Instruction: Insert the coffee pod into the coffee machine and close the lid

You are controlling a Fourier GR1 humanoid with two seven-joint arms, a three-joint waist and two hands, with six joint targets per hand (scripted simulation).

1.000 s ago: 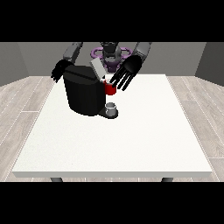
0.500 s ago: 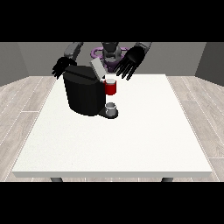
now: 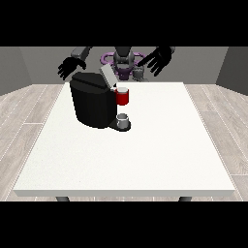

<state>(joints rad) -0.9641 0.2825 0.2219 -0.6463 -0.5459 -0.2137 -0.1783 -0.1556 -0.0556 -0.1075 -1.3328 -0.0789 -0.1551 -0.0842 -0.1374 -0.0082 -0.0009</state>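
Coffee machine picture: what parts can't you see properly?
- Front view: the back of the coffee machine is hidden by its own black body.
- Inside the slot under the raised lid: too small to tell what is in it.
- A grey thing at the machine's base: too small to tell what it is.
- Robot's lower body: hidden behind the table.

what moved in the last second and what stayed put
The hand at the view's right rose and drew back from the coffee machine, fingers spread, holding nothing. The hand at the view's left also rose a little. The machine, its raised lid and the table stayed put.
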